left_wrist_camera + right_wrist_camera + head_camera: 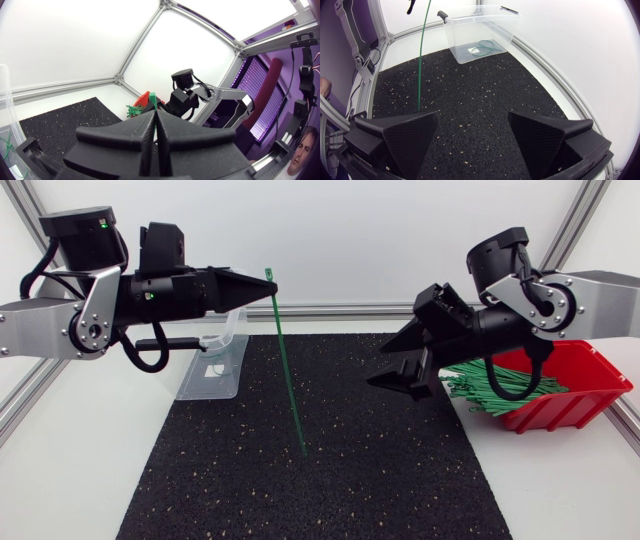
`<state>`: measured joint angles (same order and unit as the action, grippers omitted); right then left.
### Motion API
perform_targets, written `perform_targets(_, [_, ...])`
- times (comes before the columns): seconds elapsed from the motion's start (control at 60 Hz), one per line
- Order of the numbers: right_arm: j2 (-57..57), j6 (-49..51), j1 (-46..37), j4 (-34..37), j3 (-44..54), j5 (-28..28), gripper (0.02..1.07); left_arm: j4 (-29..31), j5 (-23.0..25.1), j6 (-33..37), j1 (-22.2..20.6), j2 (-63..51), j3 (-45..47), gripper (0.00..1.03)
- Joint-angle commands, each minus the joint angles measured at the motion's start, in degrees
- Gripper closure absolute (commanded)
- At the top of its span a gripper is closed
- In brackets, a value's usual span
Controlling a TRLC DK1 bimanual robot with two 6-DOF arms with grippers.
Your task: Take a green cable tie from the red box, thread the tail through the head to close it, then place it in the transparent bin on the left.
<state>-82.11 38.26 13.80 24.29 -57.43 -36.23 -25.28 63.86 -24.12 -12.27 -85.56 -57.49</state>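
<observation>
Tabletop (80,480) in white carries a black speckled rubber mat (330,480). Above the mat's far part, the left tool (268,287) is closed on the upper end of a long, thin green plastic cable tie (288,370). Its two black wedges are pressed together and a sliver of green shows at their tips. The tie hangs almost straight down from this tool. Its lower tip reaches the mat's level, though whether it touches cannot be told. Below the left tool and a little behind it sits a clear plastic bin (210,370) with two closed green tie loops (487,46) lying on its floor. The right tool (395,365) hangs above the mat with its wedges spread wide and nothing between them. The hanging tie is well ahead of it, off to one side. Just behind the right tool is a red plastic box (590,395), heaped with loose green cable ties (490,385).
</observation>
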Motion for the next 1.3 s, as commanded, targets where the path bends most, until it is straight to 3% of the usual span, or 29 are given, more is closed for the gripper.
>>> perform_targets(0.0, [3.18,1.47,0.08,0.67,2.76,2.04,0.06,4.97,-1.36,6.98,-1.88,2.41,-1.83,1.00])
perform_targets(0.117, [7.66,-0.03,3.34,-3.20,6.80,10.12,0.06,9.19,-2.68,9.27,-3.46,3.12,-2.62,1.00])
perform_targets(0.233, [9.16,-0.47,6.50,-6.10,9.09,16.80,0.06,17.54,-4.88,15.07,-6.10,2.85,-4.82,1.00])
perform_targets(0.35, [9.33,1.03,7.12,-7.51,10.41,19.09,0.07,23.08,-5.94,17.53,-8.12,0.74,-7.81,1.00])
perform_targets(0.533, [14.61,8.94,9.93,-16.56,17.35,26.74,0.06,28.71,-5.85,18.14,-10.23,-3.03,-12.99,1.00])
perform_targets(0.717, [16.01,19.22,10.72,-24.91,22.18,28.14,0.06,36.44,-4.88,21.75,-11.55,-7.78,-19.06,1.00])
perform_targets(0.783, [16.01,22.03,11.95,-31.76,25.09,31.57,0.06,38.29,-3.91,22.54,-11.90,-9.80,-20.82,1.00])
perform_targets(0.933, [15.31,24.67,15.99,-34.67,27.11,39.13,0.06,41.98,-3.65,25.09,-12.16,-12.97,-24.33,1.00])
perform_targets(1.283, [7.22,38.29,17.22,-55.93,34.23,38.60,0.06,47.07,-2.60,25.44,-11.63,-21.76,-35.05,1.00])
